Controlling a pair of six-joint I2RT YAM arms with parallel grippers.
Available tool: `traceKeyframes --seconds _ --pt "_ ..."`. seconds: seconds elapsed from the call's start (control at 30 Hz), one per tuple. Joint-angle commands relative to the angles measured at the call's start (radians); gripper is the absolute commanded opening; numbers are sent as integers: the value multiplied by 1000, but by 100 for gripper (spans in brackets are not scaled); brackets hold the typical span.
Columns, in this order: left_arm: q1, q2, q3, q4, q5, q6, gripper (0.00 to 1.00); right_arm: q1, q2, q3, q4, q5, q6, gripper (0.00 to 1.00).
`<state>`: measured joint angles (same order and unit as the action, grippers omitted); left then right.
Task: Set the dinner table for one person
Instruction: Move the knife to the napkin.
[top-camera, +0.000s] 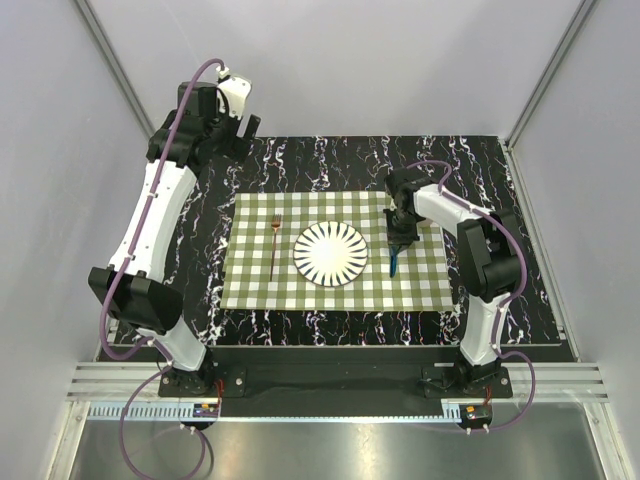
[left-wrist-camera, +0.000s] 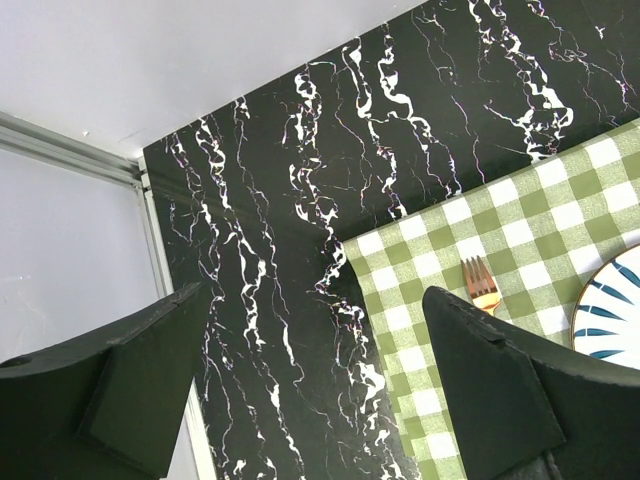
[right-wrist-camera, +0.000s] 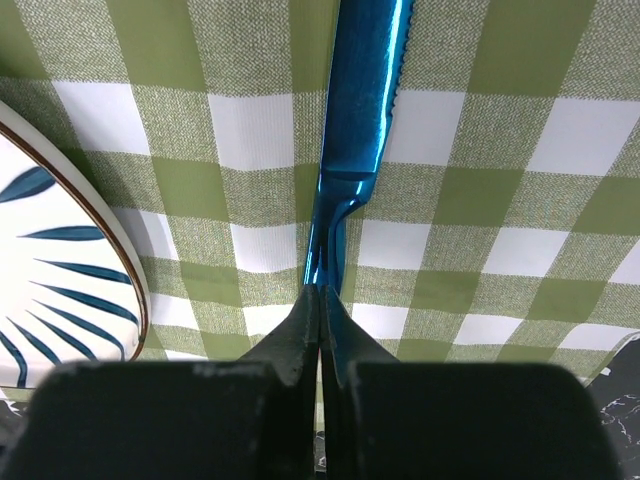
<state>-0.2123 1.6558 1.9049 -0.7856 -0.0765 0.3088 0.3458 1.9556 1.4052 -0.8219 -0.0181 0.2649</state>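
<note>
The black marble-veined dinner table (top-camera: 300, 160) carries a green-and-white checked cloth (top-camera: 250, 290). On the cloth lie a white plate with blue leaf pattern (top-camera: 330, 253) and, to its left, a copper fork (top-camera: 274, 245). My right gripper (top-camera: 400, 238) is shut on the handle of a blue knife (top-camera: 394, 262), held just right of the plate. In the right wrist view the knife (right-wrist-camera: 360, 120) runs forward from my gripper (right-wrist-camera: 321, 300), low over the cloth (right-wrist-camera: 500, 200); I cannot tell whether it touches. My left gripper (top-camera: 245, 125) is open and empty, raised at the far left corner.
The left wrist view shows my open left gripper (left-wrist-camera: 315, 295) above bare table (left-wrist-camera: 270, 200), with the cloth's corner (left-wrist-camera: 520, 220), the fork's tines (left-wrist-camera: 481, 285) and the plate rim (left-wrist-camera: 612, 310). Grey walls and a metal frame enclose the table.
</note>
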Motion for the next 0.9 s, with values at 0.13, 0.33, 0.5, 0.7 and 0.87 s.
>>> traceKeyframes --seconds 0.13,0.33,0.5,0.7,0.87 --pt "-4 -16 34 26 -19 -8 94 -2 11 78 3 12 -59 0" --pt "-4 -7 29 32 -12 -19 94 -2 57 156 -25 12 -125 16" --pt "-4 -1 33 40 -16 -22 94 -4 83 179 -23 43 -130 22" --pt "-4 4 39 42 -17 -17 94 -4 72 172 -22 32 -121 26" --pt "-4 10 45 43 -19 -17 94 -2 48 133 -20 40 -118 26"
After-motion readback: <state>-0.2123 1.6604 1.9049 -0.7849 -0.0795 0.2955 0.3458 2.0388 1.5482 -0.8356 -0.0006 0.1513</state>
